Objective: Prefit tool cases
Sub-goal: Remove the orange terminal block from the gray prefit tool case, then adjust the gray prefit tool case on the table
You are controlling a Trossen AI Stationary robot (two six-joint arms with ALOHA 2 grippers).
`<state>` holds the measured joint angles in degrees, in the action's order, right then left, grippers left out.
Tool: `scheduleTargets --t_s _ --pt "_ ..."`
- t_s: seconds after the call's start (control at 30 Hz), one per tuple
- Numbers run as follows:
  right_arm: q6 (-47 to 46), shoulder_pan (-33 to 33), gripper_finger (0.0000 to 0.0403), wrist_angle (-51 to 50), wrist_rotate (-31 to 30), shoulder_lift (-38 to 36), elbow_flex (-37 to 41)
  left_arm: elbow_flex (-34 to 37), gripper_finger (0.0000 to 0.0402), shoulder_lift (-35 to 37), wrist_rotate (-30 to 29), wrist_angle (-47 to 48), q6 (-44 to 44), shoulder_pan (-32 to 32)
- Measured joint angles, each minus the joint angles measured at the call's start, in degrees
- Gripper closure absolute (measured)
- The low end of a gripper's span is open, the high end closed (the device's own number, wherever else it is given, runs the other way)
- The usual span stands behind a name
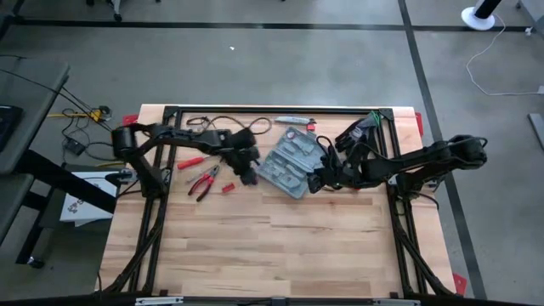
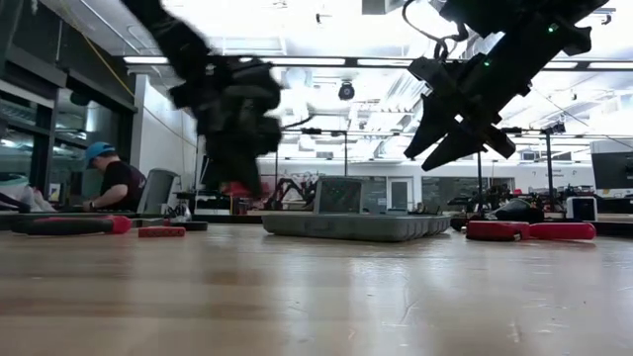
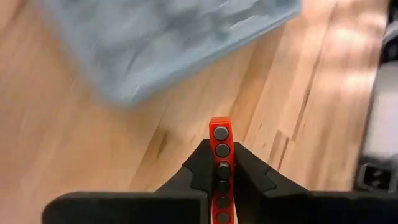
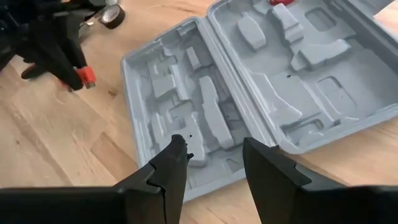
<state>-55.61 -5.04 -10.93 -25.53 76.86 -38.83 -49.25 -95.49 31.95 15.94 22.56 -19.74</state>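
Pliers with red handles lie on the wooden table, outboard of the left gripper, with a red-handled screwdriver just beyond them and a small red piece between the pliers and the gripper. That left gripper hangs above the table, just beside the near-left edge of the tool case, its fingers clamped tight on a slim red bit holder that carries a row of dark hex bits and pokes out forward between them. In the left wrist view the case's grey-blue corner sits ahead of the holder, apart from it.

The tool case lies wide open and flat between the two grippers, both halves showing moulded recesses.

On its other side the right gripper hovers over the case's near corner, fingers parted about halfway with nothing between them. Black gloves rest behind that arm near the table's far right corner.
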Motion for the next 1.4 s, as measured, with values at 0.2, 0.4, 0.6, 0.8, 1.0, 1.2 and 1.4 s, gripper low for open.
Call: scheduleTargets --t_s 0.2,0.4,0.6,0.8,1.0,1.2,1.4 --pt "0.21 0.27 0.0254 -0.03 -0.13 0.0 0.0 12.33 0.0381 1.5 5.48 -16.21 9.64 -1.83" --pt "0.49 1.03 0.0254 0.0 -0.16 0.0 0.0 14.76 0.0366 -2.29 9.7 -22.91 11.35 -0.03" --pt "0.2 1.03 0.0254 0.0 -0.35 0.0 0.0 14.8 0.0273 -2.6 6.32 -22.36 12.85 -0.18" --pt "0.17 1.03 0.0254 -0.01 -0.84 0.0 0.0 14.77 0.0229 -2.61 4.72 -22.12 13.43 -0.96" --pt "0.17 1.03 0.0254 -0.03 -0.96 0.0 0.0 14.92 0.0224 -0.49 4.27 -21.65 13.15 -1.22" --pt "0.17 1.03 0.0254 -0.03 -0.97 0.0 0.0 15.04 0.0223 5.7 3.92 -21.09 13.96 -2.01" --pt "-1.3 1.03 0.0254 4.79 0.09 -0.01 0.0 15.02 0.0223 16.32 2.09 -21.31 16.47 -2.02"
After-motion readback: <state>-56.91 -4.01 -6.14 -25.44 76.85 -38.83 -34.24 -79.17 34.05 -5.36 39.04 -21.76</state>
